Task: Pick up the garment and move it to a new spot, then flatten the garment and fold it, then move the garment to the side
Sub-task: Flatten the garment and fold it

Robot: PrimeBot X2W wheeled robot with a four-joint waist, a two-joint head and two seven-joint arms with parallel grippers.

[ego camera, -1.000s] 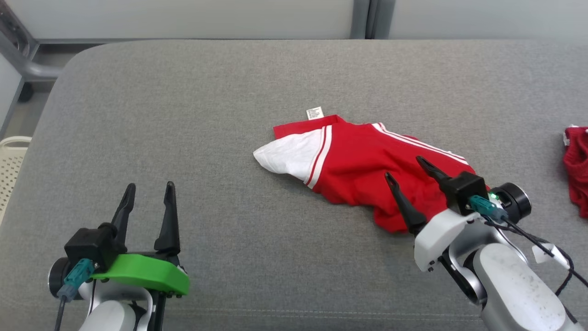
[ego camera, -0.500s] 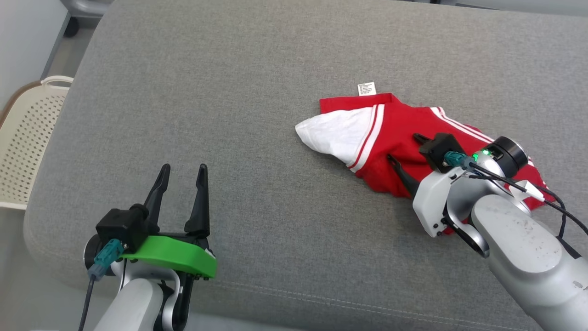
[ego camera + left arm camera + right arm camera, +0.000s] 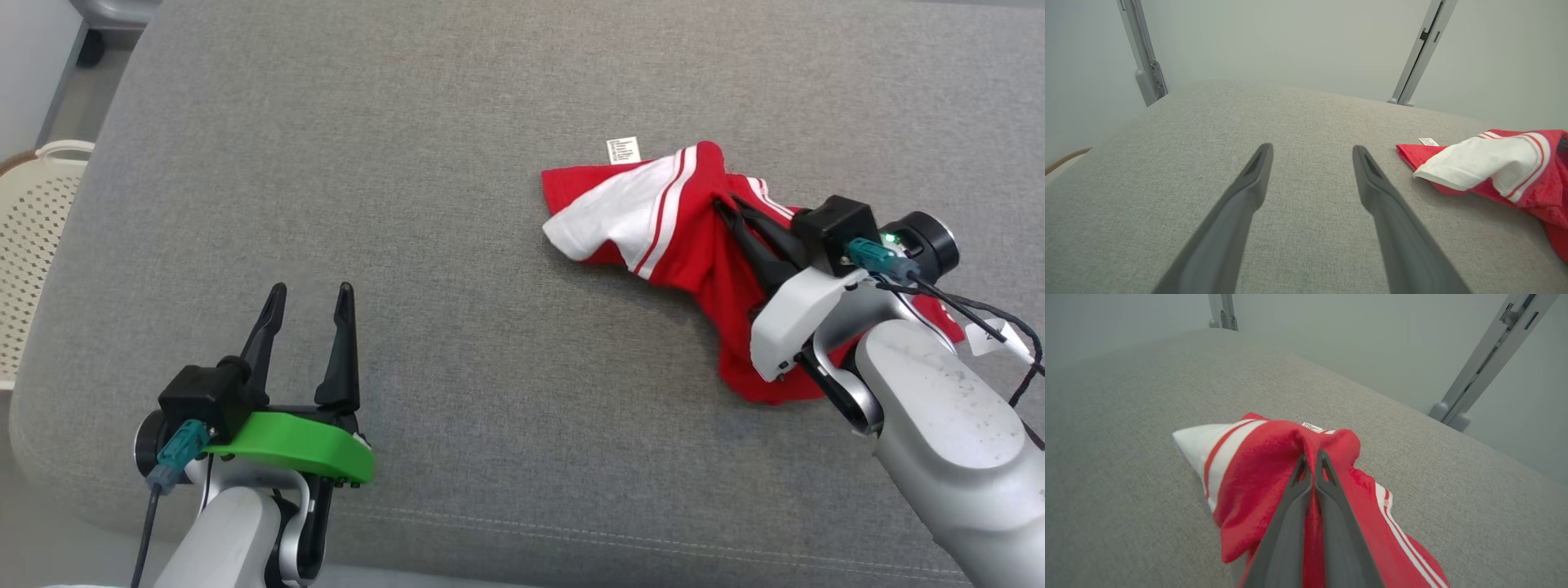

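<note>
The right jaws, pressed together, pinch a fold of the red-and-white striped cloth garment (image 3: 653, 220) (bunched upward there) on the grey fabric surface (image 3: 367, 147); the left jaws stand spread, empty.

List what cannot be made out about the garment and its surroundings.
- Print on the white label: too small, head view.
- Garment's right end: behind the right arm, head view.
- Basket: cut off by head view's left edge.
- Cloth pinched by the right gripper: amount hidden by folds, right wrist view.

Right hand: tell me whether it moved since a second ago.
Yes: the right hand advanced toward the white label and shut on the garment.
</note>
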